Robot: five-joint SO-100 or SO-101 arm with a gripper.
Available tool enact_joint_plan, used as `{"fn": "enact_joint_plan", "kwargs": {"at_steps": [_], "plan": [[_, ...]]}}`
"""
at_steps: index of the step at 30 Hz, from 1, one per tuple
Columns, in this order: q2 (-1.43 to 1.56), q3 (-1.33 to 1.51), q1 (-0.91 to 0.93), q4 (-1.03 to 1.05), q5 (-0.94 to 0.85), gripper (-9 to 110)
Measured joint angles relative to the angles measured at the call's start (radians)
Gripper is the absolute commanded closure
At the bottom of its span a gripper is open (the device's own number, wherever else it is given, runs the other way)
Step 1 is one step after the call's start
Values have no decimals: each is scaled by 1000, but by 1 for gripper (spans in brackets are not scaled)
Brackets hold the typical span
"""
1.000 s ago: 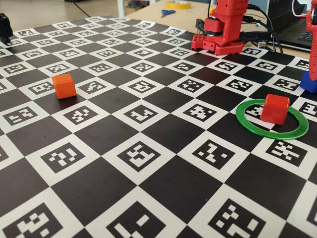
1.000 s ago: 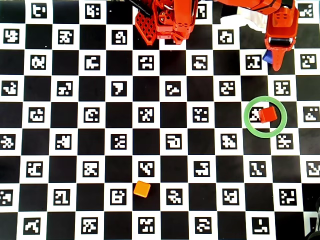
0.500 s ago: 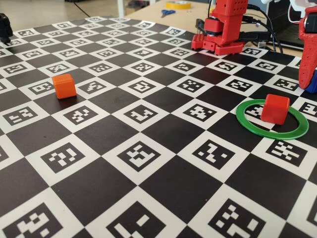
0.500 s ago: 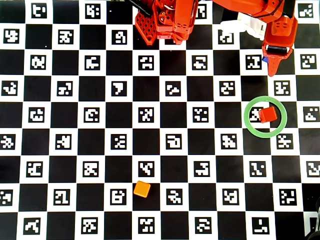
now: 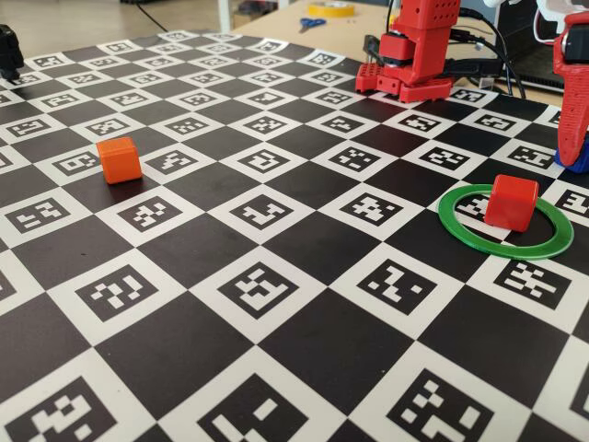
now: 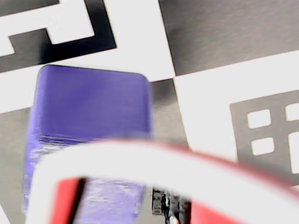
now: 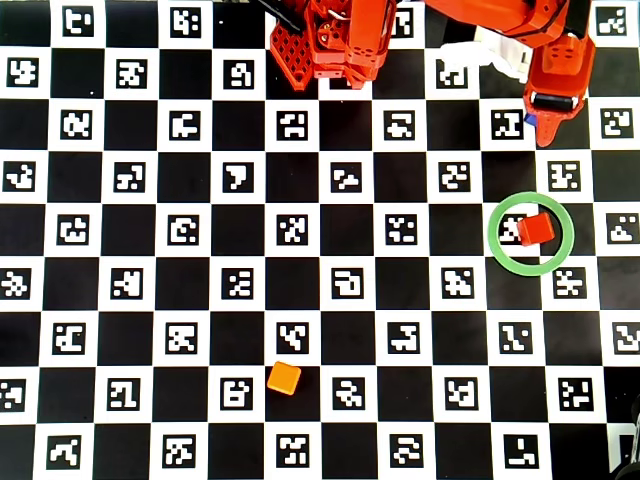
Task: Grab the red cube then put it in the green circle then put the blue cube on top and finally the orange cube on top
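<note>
The red cube (image 5: 512,203) (image 7: 536,229) stands inside the green circle (image 5: 460,228) (image 7: 529,271), toward its far right part. The orange cube (image 5: 120,159) (image 7: 284,378) sits alone, far from the ring. The blue cube (image 5: 581,163) shows as a sliver at the fixed view's right edge and beside the gripper in the overhead view (image 7: 533,117). It fills the wrist view (image 6: 88,107), resting on the board. My red gripper (image 5: 574,152) (image 7: 551,140) points down right at the blue cube. A white-edged finger (image 6: 163,161) crosses the cube's near part; how the jaws stand is hidden.
The arm's red base (image 5: 414,69) (image 7: 335,45) stands at the board's far edge. The checkerboard mat with printed markers (image 5: 267,212) covers the table. Scissors (image 5: 311,23) and a tape roll (image 5: 331,8) lie beyond the mat. Cables (image 5: 502,64) run behind the base.
The gripper has come down a little and shifted over the blue cube. None of the three cubes has moved.
</note>
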Motion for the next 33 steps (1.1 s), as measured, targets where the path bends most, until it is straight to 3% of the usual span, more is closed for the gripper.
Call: {"fn": "enact_joint_plan", "kwargs": {"at_steps": [25,33], "plan": [[0,0,58,0,0,87],[25,0,106,34,-87,87]]}}
